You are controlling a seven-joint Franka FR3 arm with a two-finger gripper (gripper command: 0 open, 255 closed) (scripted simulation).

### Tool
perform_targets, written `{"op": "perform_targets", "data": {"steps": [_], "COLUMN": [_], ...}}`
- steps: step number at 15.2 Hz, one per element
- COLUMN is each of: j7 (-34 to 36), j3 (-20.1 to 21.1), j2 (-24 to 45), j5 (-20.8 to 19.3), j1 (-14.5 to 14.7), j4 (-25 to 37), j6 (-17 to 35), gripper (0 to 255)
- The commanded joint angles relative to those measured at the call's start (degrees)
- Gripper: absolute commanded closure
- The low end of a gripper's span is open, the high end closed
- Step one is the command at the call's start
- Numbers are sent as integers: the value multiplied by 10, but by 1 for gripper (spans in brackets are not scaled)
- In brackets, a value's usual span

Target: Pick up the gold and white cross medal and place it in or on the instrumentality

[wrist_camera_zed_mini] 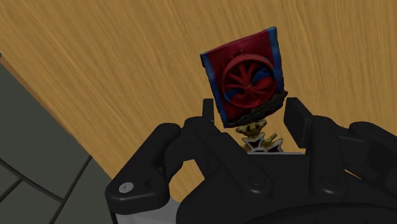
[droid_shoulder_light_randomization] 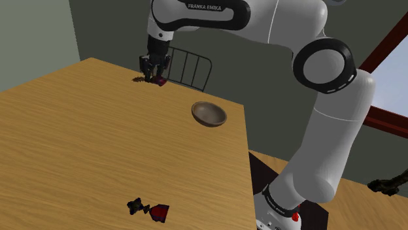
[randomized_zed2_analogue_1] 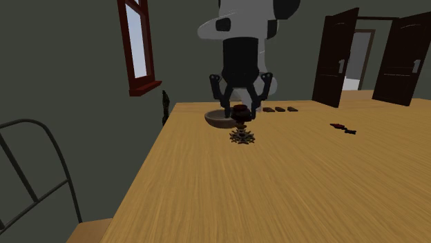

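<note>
Plainly the jaws of the gripper [wrist_camera_zed_mini: 253,109] are clamped on the medal [wrist_camera_zed_mini: 245,75], with one black finger [wrist_camera_zed_mini: 210,118] at each side of the ribbon's lower edge. In the wrist view the medal's long axis runs from ribbon to cross along the line of the hand. The ribbon end reaches out past the fingertips, and the cross end sits back between the fingers. In the second exterior view that axis stands about upright, with the red end up at the fingertips and the cross end down at the desk [droid_shoulder_light_randomization: 98,144]. Whether the cross touches the wood cannot be told. In the shoulder view the medal is by the desk's far edge, just in front of the chair [droid_shoulder_light_randomization: 189,67] and well apart from the bowl [droid_shoulder_light_randomization: 209,114].

The ribbon is a red rectangle with blue side stripes and a red and blue wheel-like roundel. A dark bar closes its lower edge, and below that a gold link carries a small white cross with gold trim.

The desk is light wood with a running grain. The bowl is brown and stands near the edge toward the arm [droid_shoulder_light_randomization: 327,131]. A dark red and black trinket [droid_shoulder_light_randomization: 149,210] lies near the shoulder view's bottom edge. The walls are grey-green. A red-framed window [randomized_zed2_analogue_1: 138,41] and dark doors [randomized_zed2_analogue_1: 336,59] show in the second exterior view, and grey floor tiles [wrist_camera_zed_mini: 38,184] in the wrist view.
</note>
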Motion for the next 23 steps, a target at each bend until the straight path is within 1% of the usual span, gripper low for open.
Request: {"op": "perform_targets", "data": {"steps": [1,3,7,12,17,23], "j7": [1,1,-26,-64,-103,-149], "j3": [0,0,-5,-19,-40,-72], "j2": [1,2,-98,-210,-315,-438], "j5": [0,0,18,36,47,44], "j1": [0,1,-21,-40,-54,-69], "j4": [19,35,-99,-233,-343,-452], "j6": [-17,-33,1,22,26,9], "gripper": [255,255,255,255,255,255]}}
